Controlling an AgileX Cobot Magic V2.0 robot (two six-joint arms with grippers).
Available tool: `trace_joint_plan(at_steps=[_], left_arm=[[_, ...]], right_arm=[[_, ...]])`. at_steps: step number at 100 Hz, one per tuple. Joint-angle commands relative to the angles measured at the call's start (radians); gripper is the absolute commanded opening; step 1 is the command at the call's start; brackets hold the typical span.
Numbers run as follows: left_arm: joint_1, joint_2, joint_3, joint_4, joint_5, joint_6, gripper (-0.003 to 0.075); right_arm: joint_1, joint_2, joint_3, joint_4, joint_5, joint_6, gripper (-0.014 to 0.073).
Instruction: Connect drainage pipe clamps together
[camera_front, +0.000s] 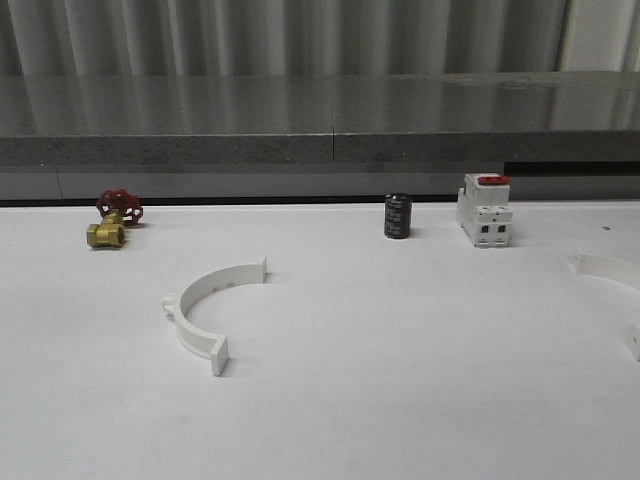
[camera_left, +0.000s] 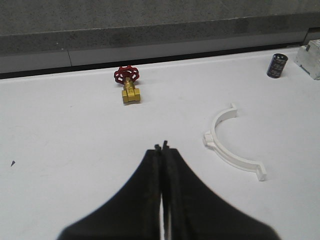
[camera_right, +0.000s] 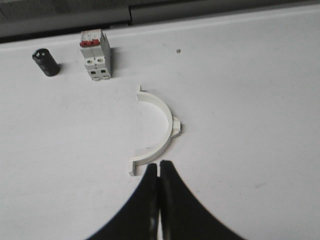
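Two white half-ring drainage pipe clamps lie apart on the white table. One clamp (camera_front: 208, 305) rests left of centre and also appears in the left wrist view (camera_left: 229, 141), off to one side of my left gripper (camera_left: 161, 147), which is shut with nothing in it. The other clamp (camera_front: 607, 272) lies at the right edge, partly cut off; the right wrist view shows it whole (camera_right: 159, 131), just ahead of my right gripper (camera_right: 159, 163), whose jaws are shut and empty well above the table.
A brass valve with a red handwheel (camera_front: 113, 219) sits at the back left. A black cylinder (camera_front: 397, 216) and a white red-topped switch (camera_front: 484, 209) stand at the back right. A grey ledge (camera_front: 320, 150) bounds the table's far side.
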Motion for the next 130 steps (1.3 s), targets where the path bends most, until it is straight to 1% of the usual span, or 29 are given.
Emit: trace_joint_plan(at_steps=[1,27,33,38,43,48,50,55,58,62,67,78,85,114,130], left_arm=[[0.001,0.005,-0.027,-0.002,-0.072,-0.001,-0.002],[0.001,0.005,-0.027,-0.002,-0.072,-0.001,-0.002],[0.001,0.005,-0.027,-0.002,-0.072,-0.001,-0.002],[0.001,0.005,-0.027,-0.002,-0.072,-0.001,-0.002],[0.001,0.005,-0.027,-0.002,-0.072,-0.001,-0.002],[0.001,0.005,-0.027,-0.002,-0.072,-0.001,-0.002],[0.001,0.005,-0.027,-0.002,-0.072,-0.001,-0.002],[0.001,0.005,-0.027,-0.002,-0.072,-0.001,-0.002],[0.001,0.005,-0.027,-0.002,-0.072,-0.001,-0.002],[0.001,0.005,-0.027,-0.002,-0.072,-0.001,-0.002],[0.001,0.005,-0.027,-0.002,-0.072,-0.001,-0.002],[0.001,0.005,-0.027,-0.002,-0.072,-0.001,-0.002],[0.001,0.005,-0.027,-0.002,-0.072,-0.001,-0.002],[0.001,0.005,-0.027,-0.002,-0.072,-0.001,-0.002],[0.001,0.005,-0.027,-0.002,-0.072,-0.001,-0.002]], right_arm=[[-0.003,0.096,-0.071,0.0,-0.041,-0.01,-0.0069],[-0.003,0.26,-0.074,0.01,-0.035,-0.011,-0.0062],[-0.003,0.278,-0.074,0.01,-0.041,-0.011,-0.0022],[-0.003,0.291,-0.074,0.01,-0.044,-0.011,0.0041],[-0.003,0.3,-0.074,0.01,-0.046,-0.011,0.0132],[-0.003,0.307,-0.074,0.01,-0.047,-0.011,0.0265],[-0.003,0.307,-0.074,0.01,-0.05,-0.011,0.03],[-0.003,0.311,-0.074,0.01,-0.061,-0.011,0.0437],[-0.003,0.312,-0.073,0.01,-0.078,-0.011,0.0495],[-0.003,0.312,-0.072,0.01,-0.094,-0.011,0.0559],[-0.003,0.312,-0.072,0.01,-0.106,-0.011,0.0596],[-0.003,0.325,-0.074,0.01,-0.119,-0.011,0.06],[-0.004,0.366,-0.089,0.004,-0.112,-0.011,0.06],[-0.005,0.694,-0.235,-0.037,-0.09,-0.018,0.06],[-0.005,0.851,-0.327,-0.038,-0.082,-0.072,0.06]])
